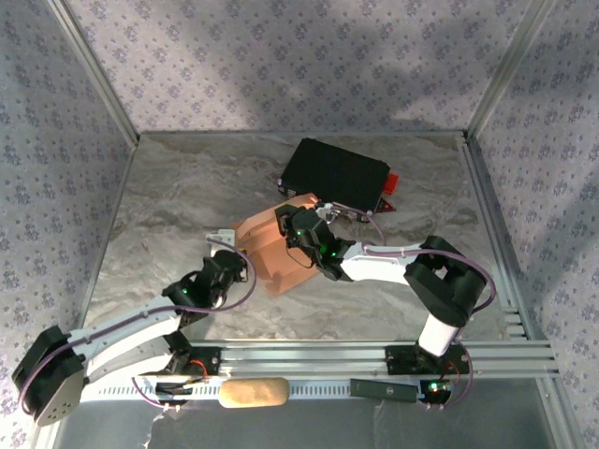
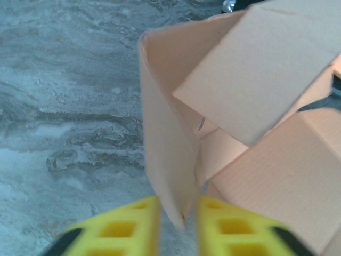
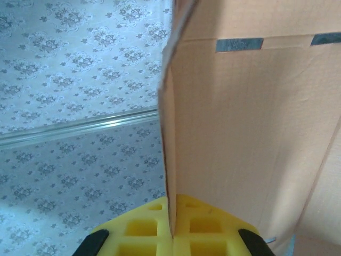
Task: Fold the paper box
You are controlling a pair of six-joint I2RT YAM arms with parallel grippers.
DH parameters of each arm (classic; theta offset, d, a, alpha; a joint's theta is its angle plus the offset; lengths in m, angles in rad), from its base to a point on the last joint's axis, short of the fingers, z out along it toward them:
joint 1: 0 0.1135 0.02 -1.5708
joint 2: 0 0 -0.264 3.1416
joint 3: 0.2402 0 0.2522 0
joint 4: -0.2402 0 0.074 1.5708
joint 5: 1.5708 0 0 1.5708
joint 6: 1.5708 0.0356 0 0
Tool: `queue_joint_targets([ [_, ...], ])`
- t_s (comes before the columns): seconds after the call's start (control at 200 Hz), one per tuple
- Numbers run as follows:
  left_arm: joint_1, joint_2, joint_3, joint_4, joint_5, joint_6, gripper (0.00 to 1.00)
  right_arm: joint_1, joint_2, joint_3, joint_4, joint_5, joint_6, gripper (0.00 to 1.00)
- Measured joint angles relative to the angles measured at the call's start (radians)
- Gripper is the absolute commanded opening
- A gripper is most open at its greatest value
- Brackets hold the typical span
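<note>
Box [image 1: 265, 251], partly folded, sits just in front of the black case [image 1: 337, 175]. Right gripper [image 3: 173, 218] is clamped tight on an upright panel edge. Left gripper [image 2: 178, 213]: jaws parted, straddling the box's side wall, not pinching.

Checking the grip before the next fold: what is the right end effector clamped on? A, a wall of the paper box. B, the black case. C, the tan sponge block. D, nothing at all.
A: the right end effector is pressed shut on a thin upright wall of the paper box.
</note>
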Motion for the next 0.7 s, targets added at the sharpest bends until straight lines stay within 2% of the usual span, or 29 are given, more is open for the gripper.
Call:
queue_joint_targets([
  [0.1, -0.008, -0.11, 0.028, -0.089, 0.016, -0.026, 0.47, -0.002, 0.0, -0.001, -0.002, -0.004, 0.001, 0.0],
  [0.21, -0.009, -0.242, 0.12, -0.205, 0.05, -0.091, 0.48, -0.005, -0.019, -0.001, -0.054, -0.018, 0.01, 0.0],
  [0.29, -0.007, -0.257, 0.251, -0.301, 0.077, -0.158, 0.48, -0.005, -0.049, 0.0, -0.1, -0.023, 0.017, 0.0],
  [0.46, 0.038, -0.122, 0.536, -0.426, 0.198, -0.327, 0.5, -0.006, -0.1, 0.009, -0.151, -0.026, 0.023, 0.0],
  [0.7, 0.073, 0.056, 0.609, -0.528, 0.33, -0.505, 0.54, -0.008, -0.101, 0.013, -0.173, -0.03, 0.026, 0.0],
])
